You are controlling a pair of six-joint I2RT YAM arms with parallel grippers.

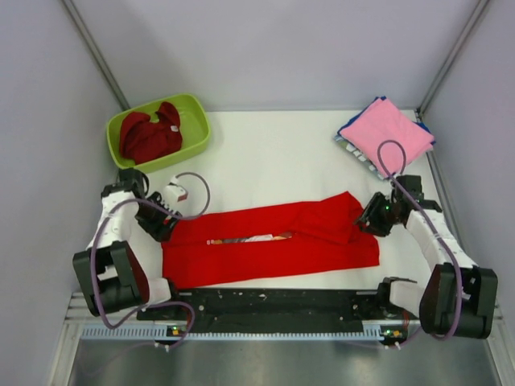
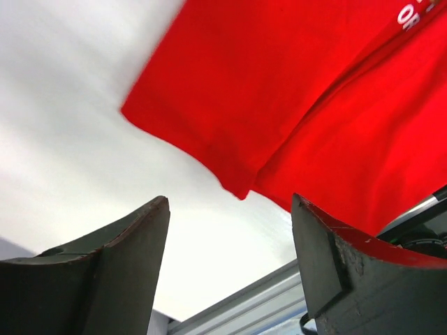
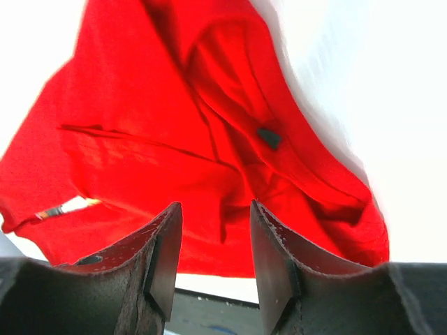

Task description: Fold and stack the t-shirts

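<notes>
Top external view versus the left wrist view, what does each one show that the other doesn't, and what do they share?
Only the top external view shows the lime-green plastic tub holding a dark red t-shirt, the folded pink t-shirt at far right, and the right gripper. Only the left wrist view shows up close the left gripper's fingers, apart and nothing between them. Both show the bright red t-shirt on the white table.

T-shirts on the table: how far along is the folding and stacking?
Done: a folded pink tee tops the stack in the far right corner. In hand: the bright red tee lies folded lengthwise into a long strip, with the left end effector and right end effector open at its ends, gripping nothing. Left: finishing that fold, stacking it, then the darker red tee crumpled in the green tub.
</notes>
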